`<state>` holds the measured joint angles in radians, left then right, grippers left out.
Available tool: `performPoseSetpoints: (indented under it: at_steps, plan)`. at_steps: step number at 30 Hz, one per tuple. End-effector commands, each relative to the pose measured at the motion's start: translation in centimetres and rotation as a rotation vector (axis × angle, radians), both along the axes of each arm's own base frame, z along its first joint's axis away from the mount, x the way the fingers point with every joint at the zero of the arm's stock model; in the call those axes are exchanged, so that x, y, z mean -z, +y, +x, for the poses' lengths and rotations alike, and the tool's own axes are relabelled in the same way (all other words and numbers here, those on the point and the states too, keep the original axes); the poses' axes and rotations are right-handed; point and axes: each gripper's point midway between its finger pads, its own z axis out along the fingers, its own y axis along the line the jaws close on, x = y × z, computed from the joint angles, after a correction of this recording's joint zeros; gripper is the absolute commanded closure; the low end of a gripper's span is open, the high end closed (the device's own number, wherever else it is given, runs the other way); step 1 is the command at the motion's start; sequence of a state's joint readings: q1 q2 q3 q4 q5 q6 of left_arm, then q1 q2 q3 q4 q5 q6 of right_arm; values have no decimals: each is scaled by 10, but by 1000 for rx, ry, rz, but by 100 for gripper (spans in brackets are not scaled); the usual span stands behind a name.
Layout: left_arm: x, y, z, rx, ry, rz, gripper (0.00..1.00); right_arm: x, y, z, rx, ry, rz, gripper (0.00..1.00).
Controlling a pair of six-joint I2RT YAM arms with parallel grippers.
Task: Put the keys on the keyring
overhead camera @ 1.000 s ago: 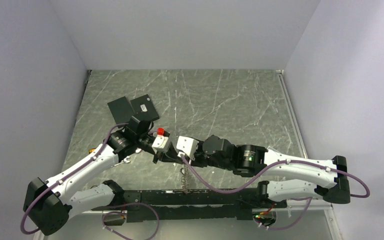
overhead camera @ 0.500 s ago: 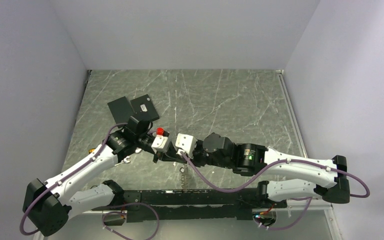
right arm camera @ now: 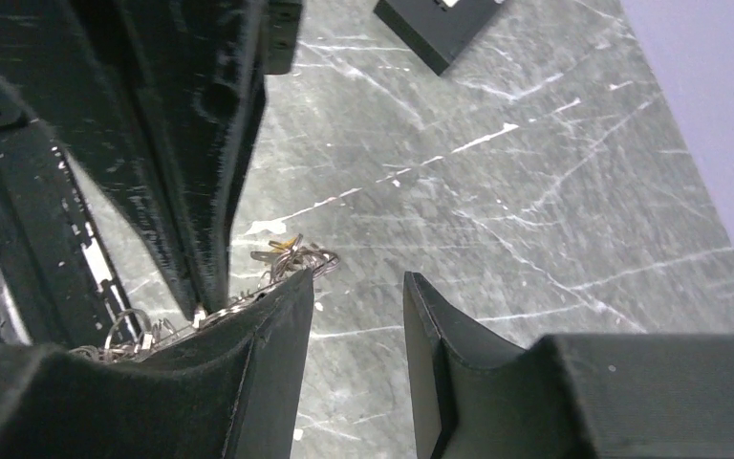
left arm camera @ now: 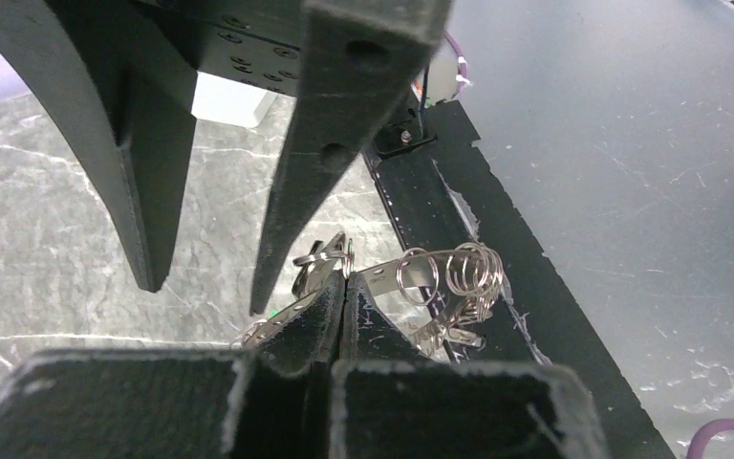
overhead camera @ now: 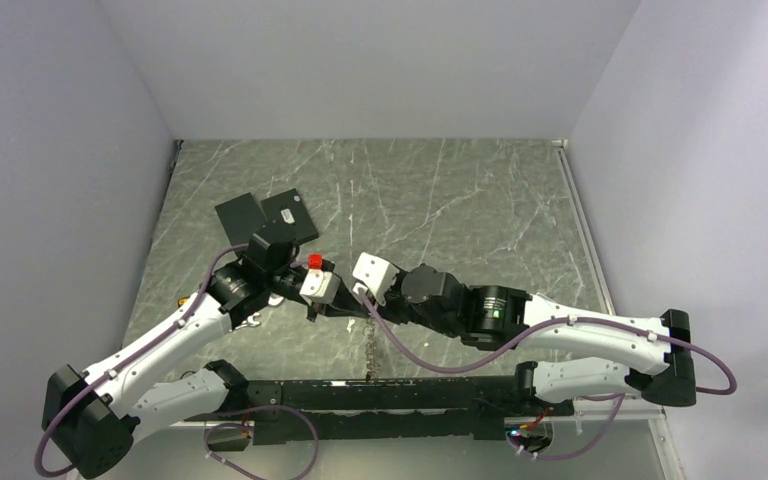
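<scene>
- Keyring [left arm camera: 330, 273] sits clamped between the closed fingers of the left gripper [left arm camera: 341, 298], above the table [right arm camera: 497, 191], its chain [left arm camera: 454, 273] hanging down.
- Keys [right arm camera: 282, 251] bunch just beside it.
- Nearby, the right gripper [right arm camera: 356, 282] stands spread apart.

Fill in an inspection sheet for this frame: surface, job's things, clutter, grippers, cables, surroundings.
Surface: dark veined marble-look table, scuffed.
Job's things: keyring pinched by the left gripper; its chain trails toward the near edge; keys seem bunched at the ring, too small to tell more.
Clutter: two flat black plates at far left.
Grippers: left shut on the keyring; right gripper open, fingers beside the ring.
Cables: purple cables looped along both arms.
Surroundings: plain pale walls on three sides.
</scene>
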<state>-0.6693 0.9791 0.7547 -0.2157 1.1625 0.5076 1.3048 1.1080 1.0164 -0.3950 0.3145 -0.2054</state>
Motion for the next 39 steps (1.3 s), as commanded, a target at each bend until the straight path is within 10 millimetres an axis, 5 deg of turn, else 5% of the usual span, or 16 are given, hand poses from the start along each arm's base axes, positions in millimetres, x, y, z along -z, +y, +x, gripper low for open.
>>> performPoseSetpoints:
  at_steps: [1,14,19,24,34,39]
  plan:
    - [-18,-2,0,9,-64,-64,100,-46,-8,16,98,-50,125,56]
    - [-18,-2,3,-9,-73,-63,100,-55,-20,20,126,-55,155,56]
    - [-13,3,9,-62,-110,-20,100,-26,-34,37,301,101,214,52]
    - [-6,13,25,-175,-187,44,100,27,-68,56,493,394,235,52]
    - [-1,45,55,-439,-300,141,100,94,-55,17,509,730,223,51]
    - [-1,57,66,-545,-333,146,100,128,-45,4,649,859,151,47]
